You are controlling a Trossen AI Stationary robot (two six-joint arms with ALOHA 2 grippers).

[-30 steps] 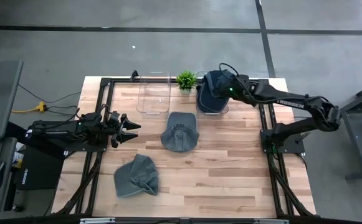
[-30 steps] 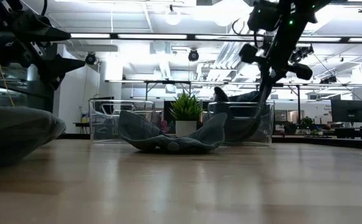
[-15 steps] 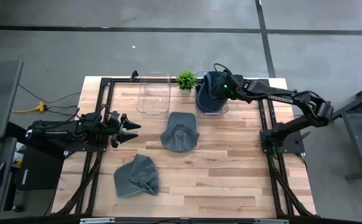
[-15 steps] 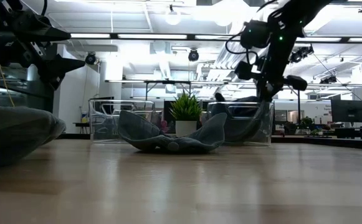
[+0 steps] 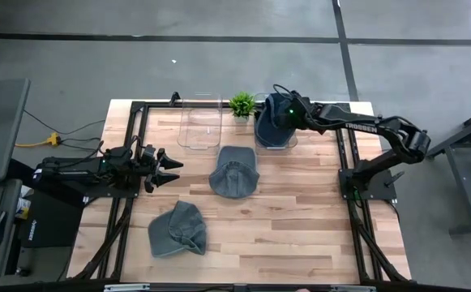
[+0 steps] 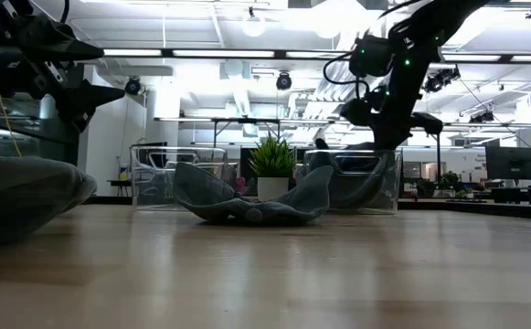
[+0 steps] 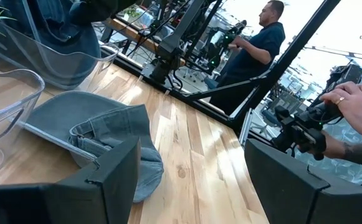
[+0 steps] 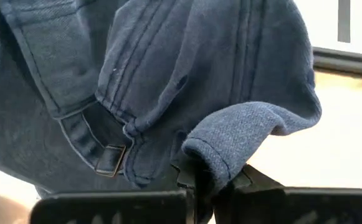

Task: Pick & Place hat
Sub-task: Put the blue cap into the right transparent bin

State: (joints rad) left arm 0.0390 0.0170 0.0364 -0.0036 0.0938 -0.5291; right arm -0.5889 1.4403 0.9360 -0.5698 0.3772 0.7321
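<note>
While the wooden table (image 5: 300,211) carries two grey hats, the middle hat (image 5: 234,171) and the near-left hat (image 5: 177,229), the task looks about a third done. The right gripper (image 5: 277,109) is pinched shut on the dark blue hat (image 5: 269,128), lowering it into the far right clear bin (image 6: 386,187). The far left clear bin (image 5: 200,126) seems empty. The left gripper (image 5: 169,165) waits, spread open, at the left edge. The blue hat rests on the bin floor.
</note>
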